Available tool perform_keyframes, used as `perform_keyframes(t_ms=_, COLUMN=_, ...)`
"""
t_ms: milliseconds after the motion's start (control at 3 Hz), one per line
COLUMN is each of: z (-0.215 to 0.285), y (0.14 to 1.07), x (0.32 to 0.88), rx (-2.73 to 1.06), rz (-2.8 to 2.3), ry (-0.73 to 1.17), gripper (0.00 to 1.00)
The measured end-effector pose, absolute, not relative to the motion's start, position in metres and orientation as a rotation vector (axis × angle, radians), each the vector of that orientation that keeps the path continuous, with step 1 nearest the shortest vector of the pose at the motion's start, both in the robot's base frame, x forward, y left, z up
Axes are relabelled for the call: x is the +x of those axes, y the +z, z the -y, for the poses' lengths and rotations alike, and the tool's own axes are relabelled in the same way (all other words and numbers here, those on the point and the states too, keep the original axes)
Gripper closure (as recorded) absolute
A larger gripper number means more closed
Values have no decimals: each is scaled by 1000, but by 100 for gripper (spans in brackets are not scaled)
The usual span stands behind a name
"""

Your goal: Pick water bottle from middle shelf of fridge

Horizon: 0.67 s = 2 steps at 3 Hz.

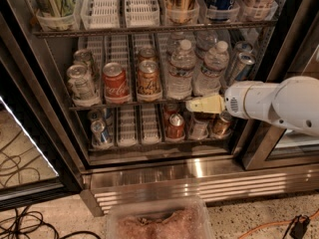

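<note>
Presently: bottle pick, approach stage only

Water bottle (pixel 211 69) stood upright on middle shelf (pixel 99 106) of fridge (pixel 199 183), ungrasped, second bottle (pixel 180 69) beside it. Hand (pixel 192 104) hovered at shelf's front edge, just below both; whether wide or narrow could not be told. Grasp, lift and withdrawal apparently remained.

Overall: you get dim, warm light inside the fridge (pixel 60 118).
Glare: a bright streak on the steel grille (pixel 199 171) at the base.
Shadow: deepest on the bottom shelf.
Gripper: your gripper (pixel 204 104) is pale and evenly lit at that shelf's front edge, below the water bottle (pixel 180 71).
Left edge: a white light strip (pixel 25 132).
</note>
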<state>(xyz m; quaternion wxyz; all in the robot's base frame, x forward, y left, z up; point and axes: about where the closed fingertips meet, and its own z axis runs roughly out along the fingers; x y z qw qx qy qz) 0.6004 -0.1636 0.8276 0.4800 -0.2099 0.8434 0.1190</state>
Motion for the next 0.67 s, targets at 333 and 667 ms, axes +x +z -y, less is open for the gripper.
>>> perform_keyframes(t_ms=333, z=176, y=828, x=605, rx=-417, rz=-2007, ry=245, gripper=0)
perform_keyframes(t_ms=667, z=185, y=829, x=608, rx=-351, rz=-1955, ry=206, gripper=0)
